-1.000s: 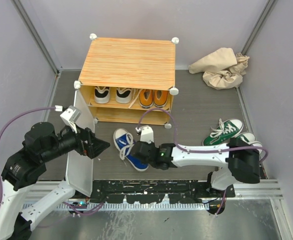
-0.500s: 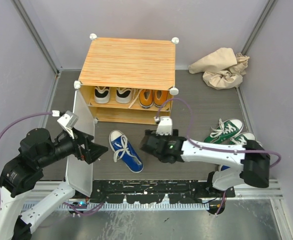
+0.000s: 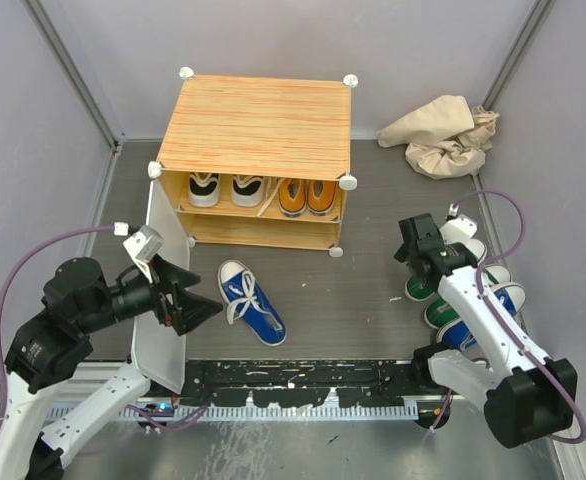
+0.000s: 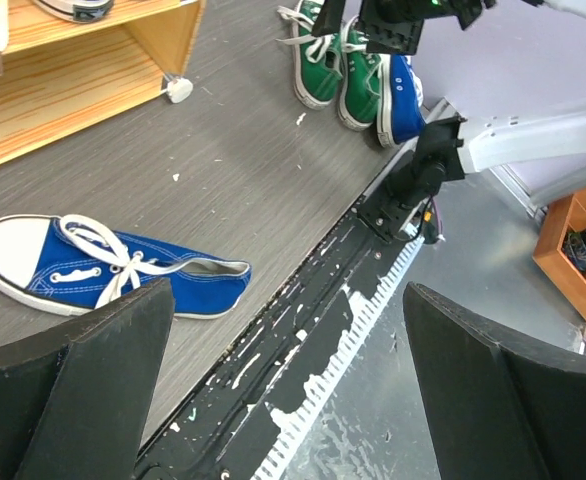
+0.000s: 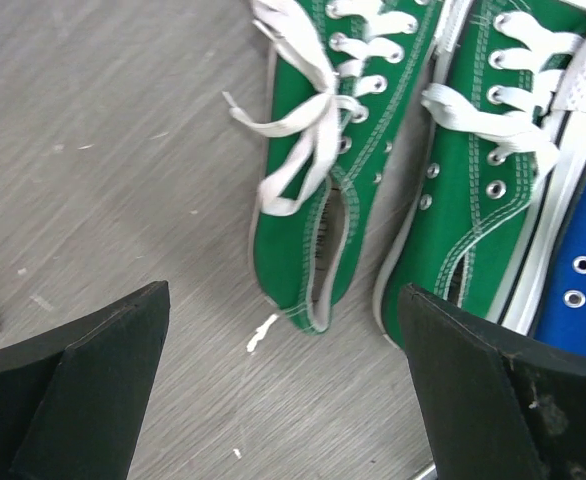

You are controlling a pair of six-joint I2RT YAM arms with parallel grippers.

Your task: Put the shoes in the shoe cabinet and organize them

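Far middle of the worktop (image 3: 373, 290): shoe cabinet (image 3: 258, 125), orange wood-grain top facing up, white door (image 3: 163, 355) swung open on the left and partly covered by the left arm. On the upper shelf, only the near ends showing below the top: white-and-black pair (image 3: 223, 188) to the left, orange pair (image 3: 307, 195) to the right, the rest hidden deep inside.

Far right corner: crumpled beige cloth bag (image 3: 441, 135), well apart from the shoes.

In front of the cabinet, one blue shoe (image 3: 253, 300) lying alone, white toe cap toward the cabinet, laces loose. Near it the left gripper (image 4: 283, 380), fingers wide apart with nothing between them; shoe off to the left in that wrist view, not touched.

At the right edge, green pair (image 5: 323, 150) side by side, mostly hidden under the right arm from overhead, toes cut off in the right wrist view. Tight against the outer green shoe, a second blue shoe (image 5: 583, 260), seen there only as a sliver.

Over the green heel ends, right gripper (image 5: 283, 390), fingers spread wide, holding nothing, clear of the laces.
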